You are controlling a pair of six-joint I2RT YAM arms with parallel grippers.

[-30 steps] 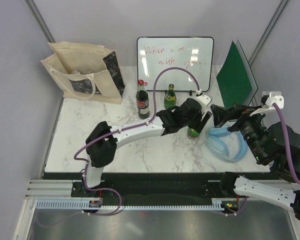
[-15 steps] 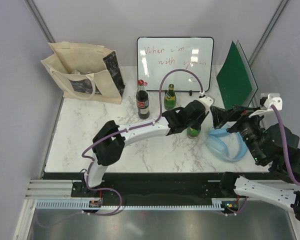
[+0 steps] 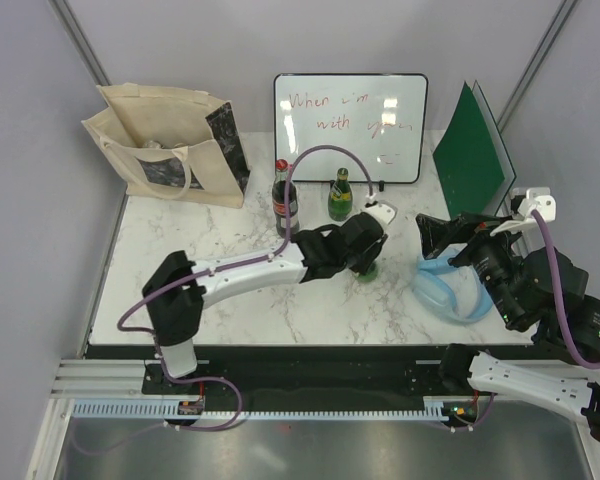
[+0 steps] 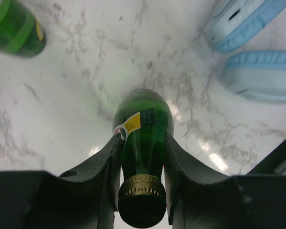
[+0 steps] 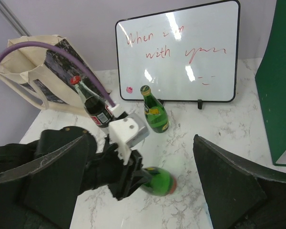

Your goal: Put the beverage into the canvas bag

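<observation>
On veined marble top (image 4: 76, 109), left tool (image 4: 143, 139) clamps green glass bottle (image 4: 145, 102) neck (gold-ringed cap (image 4: 142, 212)); right tool (image 5: 140, 143) spread wide.

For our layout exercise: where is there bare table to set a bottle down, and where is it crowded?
Free: marble between the canvas bag and left arm; the front strip between that arm and the blue headphones. Crowded: before the whiteboard: cola bottle, standing green bottle, left tool gripping a third bottle.
</observation>
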